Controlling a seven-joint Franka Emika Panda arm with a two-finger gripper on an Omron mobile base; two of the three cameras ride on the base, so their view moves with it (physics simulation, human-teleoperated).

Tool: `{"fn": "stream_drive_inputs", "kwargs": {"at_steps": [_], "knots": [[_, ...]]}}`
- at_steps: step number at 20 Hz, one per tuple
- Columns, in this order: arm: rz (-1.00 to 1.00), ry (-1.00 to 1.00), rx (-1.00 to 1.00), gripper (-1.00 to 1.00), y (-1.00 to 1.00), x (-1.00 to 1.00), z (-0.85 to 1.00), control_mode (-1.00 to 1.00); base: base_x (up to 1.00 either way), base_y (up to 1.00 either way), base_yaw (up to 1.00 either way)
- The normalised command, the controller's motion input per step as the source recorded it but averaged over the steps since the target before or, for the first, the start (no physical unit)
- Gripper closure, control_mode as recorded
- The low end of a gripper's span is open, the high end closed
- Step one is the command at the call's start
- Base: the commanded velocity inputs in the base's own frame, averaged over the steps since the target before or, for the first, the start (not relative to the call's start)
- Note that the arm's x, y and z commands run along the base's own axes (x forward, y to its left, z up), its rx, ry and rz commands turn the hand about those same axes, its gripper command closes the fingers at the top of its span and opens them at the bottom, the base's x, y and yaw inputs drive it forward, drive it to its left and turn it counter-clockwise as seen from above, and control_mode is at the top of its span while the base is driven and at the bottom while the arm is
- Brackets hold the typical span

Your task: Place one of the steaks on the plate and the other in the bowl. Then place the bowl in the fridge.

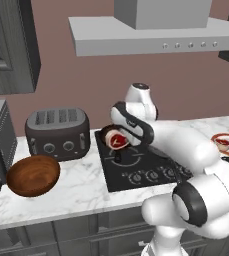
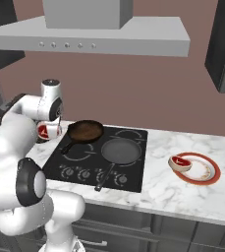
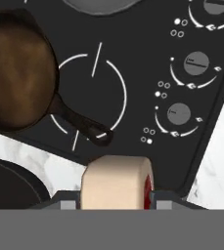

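My gripper (image 1: 122,142) is shut on one steak (image 1: 115,138), red with a pale fat edge, and holds it above the left edge of the black cooktop (image 1: 136,167). In the hand view the steak (image 3: 117,181) sits edge-on between the fingertips (image 3: 67,201), over the cooktop's front corner. The other steak (image 2: 180,162) lies on the white plate (image 2: 210,175) with a red-orange ring, on the counter right of the cooktop. The brown wooden bowl (image 1: 33,175) stands empty on the counter to the left, in front of the toaster. The fridge is out of view.
A dark toaster (image 1: 57,132) stands behind the bowl. A small black frying pan (image 2: 86,131) and a grey pan (image 2: 120,150) sit on the cooktop, with knobs (image 3: 195,63) along its front. A range hood (image 1: 156,30) hangs above.
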Motion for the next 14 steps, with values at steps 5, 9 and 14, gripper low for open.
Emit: {"fn": "stream_drive_inputs", "kwargs": {"at_steps": [5,9,14], "knots": [[0.02,0.00,0.00,1.00,0.64,-0.91,0.19,-1.00,0.00,0.00,0.00],[0.00,0.00,0.01,1.00,0.72,-0.62,0.21,-1.00,0.00,0.00,0.00],[0.00,0.00,0.01,1.00,0.84,-0.33,0.21,-1.00,0.00,0.00,0.00]]}}
